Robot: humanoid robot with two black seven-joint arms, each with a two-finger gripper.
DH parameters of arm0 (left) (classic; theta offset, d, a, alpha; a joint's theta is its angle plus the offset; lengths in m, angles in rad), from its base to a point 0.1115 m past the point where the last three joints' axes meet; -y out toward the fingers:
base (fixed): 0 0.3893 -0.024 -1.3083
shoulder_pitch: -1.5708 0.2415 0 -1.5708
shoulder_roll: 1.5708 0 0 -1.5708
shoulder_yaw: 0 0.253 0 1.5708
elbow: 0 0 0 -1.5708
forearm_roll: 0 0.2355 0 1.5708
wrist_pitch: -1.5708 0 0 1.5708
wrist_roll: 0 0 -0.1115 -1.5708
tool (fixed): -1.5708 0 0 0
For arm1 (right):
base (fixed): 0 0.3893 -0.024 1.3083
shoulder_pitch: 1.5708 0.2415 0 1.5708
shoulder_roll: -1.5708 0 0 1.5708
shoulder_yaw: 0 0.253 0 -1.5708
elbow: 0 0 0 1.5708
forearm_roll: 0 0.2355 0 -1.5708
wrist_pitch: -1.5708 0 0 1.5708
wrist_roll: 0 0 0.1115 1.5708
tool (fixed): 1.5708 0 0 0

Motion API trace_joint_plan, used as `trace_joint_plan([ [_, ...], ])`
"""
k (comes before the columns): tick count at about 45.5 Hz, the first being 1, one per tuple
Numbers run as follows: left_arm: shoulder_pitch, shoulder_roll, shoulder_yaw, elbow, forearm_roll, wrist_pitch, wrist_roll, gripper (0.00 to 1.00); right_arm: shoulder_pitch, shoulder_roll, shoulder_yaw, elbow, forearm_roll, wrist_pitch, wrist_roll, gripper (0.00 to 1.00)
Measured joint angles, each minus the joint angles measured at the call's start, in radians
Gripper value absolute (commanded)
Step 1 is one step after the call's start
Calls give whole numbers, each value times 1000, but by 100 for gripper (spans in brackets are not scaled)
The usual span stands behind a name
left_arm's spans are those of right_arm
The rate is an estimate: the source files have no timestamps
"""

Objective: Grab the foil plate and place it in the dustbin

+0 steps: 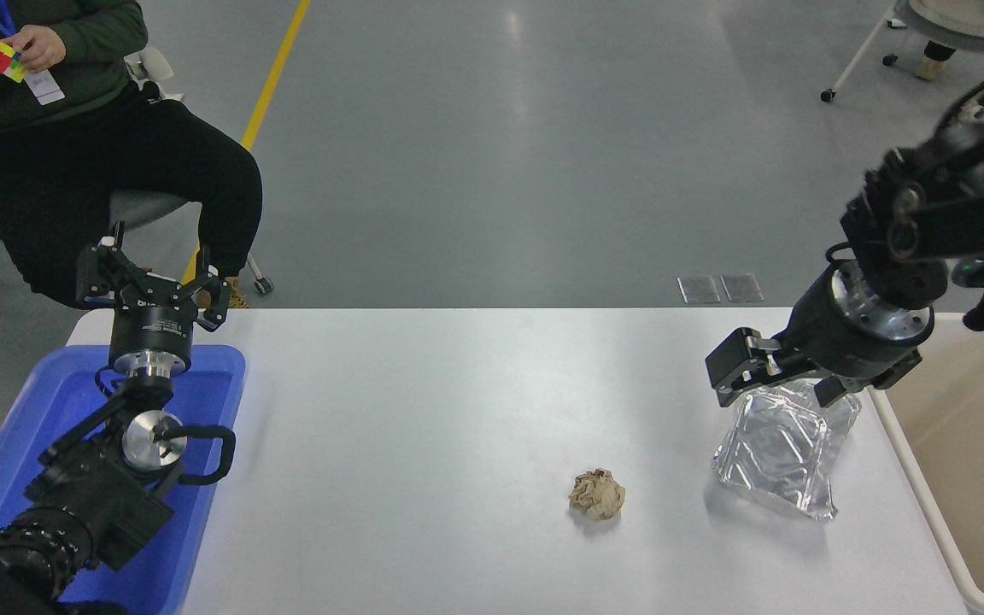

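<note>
The foil plate (785, 450) sits on the white table (424, 410) near its right edge, its crinkled foil lying on the tabletop. The right gripper (787, 389) hangs just over the plate's far rim, fingers spread wide: one black finger (735, 369) juts out to the left of the plate, the other sits at the rim's right corner. I cannot tell whether either finger touches the foil; nothing is pinched between them. The right arm (945, 213) reaches in from the right edge, angled down and to the left. Just beside the plate, at the table's right end, stands the cream dustbin (898, 453), its rim close to the plate's right side. A small crumpled tan paper ball (597, 494) lies on the table to the left of the plate, a little apart from it. Over at the lower left the left arm (90, 487) is parked above a blue tray (48, 401), and the left gripper (153, 282) points away toward the far edge with its fingers apart, holding nothing. Beyond that corner a person (73, 128) sits on a chair, both hands on a coloured cube (5, 58).
</note>
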Motion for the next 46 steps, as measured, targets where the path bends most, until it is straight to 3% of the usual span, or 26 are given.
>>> trace_joint_plan([
  [21,0,0,0,0,0,0,0,99,-460,-212,106,-435,-130,-39,-4,100],
  [35,0,0,1,0,0,1,0,99,-681,-238,231,-559,-123,-98,-18,100],
  [46,0,0,1,0,0,0,0,99,-828,-220,324,-595,-100,-231,-49,100],
])
